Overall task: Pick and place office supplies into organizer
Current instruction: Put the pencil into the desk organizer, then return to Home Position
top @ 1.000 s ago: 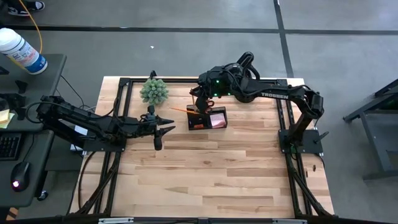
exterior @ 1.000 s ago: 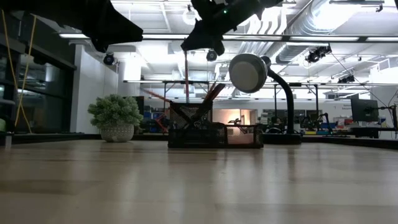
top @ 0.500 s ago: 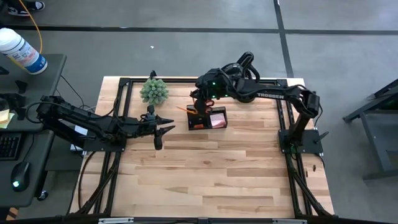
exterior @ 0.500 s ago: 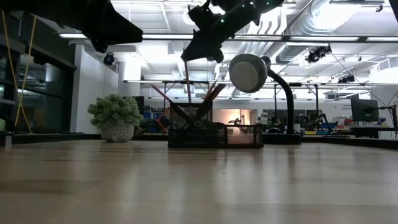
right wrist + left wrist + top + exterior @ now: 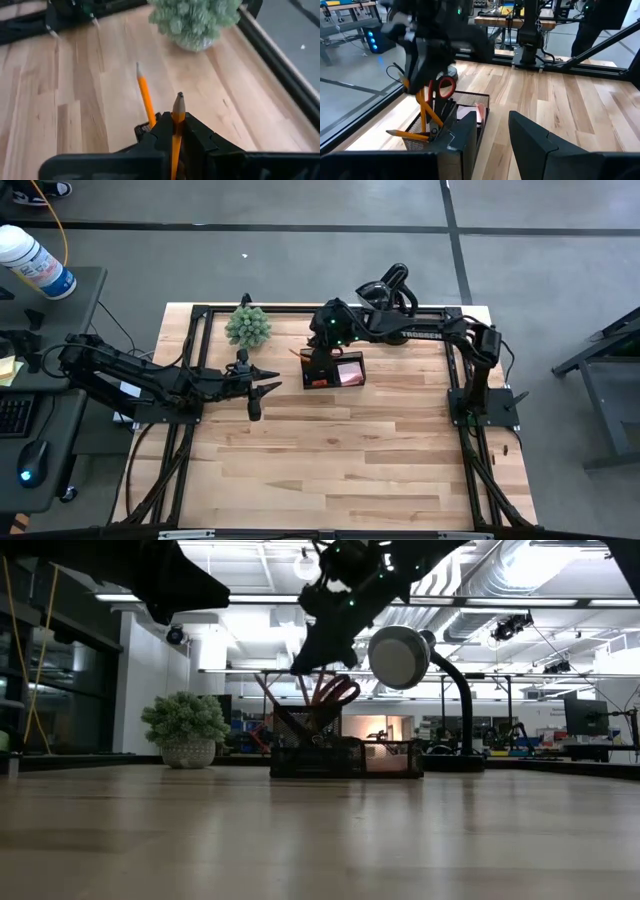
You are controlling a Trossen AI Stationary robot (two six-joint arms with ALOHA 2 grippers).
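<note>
The organizer (image 5: 336, 370), a low black mesh tray, stands at the far middle of the table and holds red-handled scissors (image 5: 445, 87), pencils and a pink sticky-note pad (image 5: 480, 112). My right gripper (image 5: 320, 348) hangs over its left compartment, shut on a yellow-orange pencil (image 5: 176, 125). A second pencil (image 5: 144, 99) sticks up out of the organizer and leans toward the plant. My left gripper (image 5: 495, 145) waits open above the table left of the organizer, with nothing between its fingers. My right gripper pinches the pencil's shaft (image 5: 175, 131) between its two fingers, slanting down from the table's right. The pencil runs along the fingers, and its sharpened tip (image 5: 179, 96) shows beyond them. In the left wrist view the pencil (image 5: 422, 102) hangs below the gripper, its lower end inside the organizer.
A small green spiky plant (image 5: 248, 326) stands at the far left of the table, close to the organizer. A black desk lamp (image 5: 400, 658) rises behind the organizer's right side. Black frame rails (image 5: 190, 360) run along the table's edges. The near half is bare wood.
My right gripper has sunk toward the organizer and tipped further downward, staying shut on the pencil. The pencil has come down with it, and its lower end now stands among the things in the organizer's left compartment.
</note>
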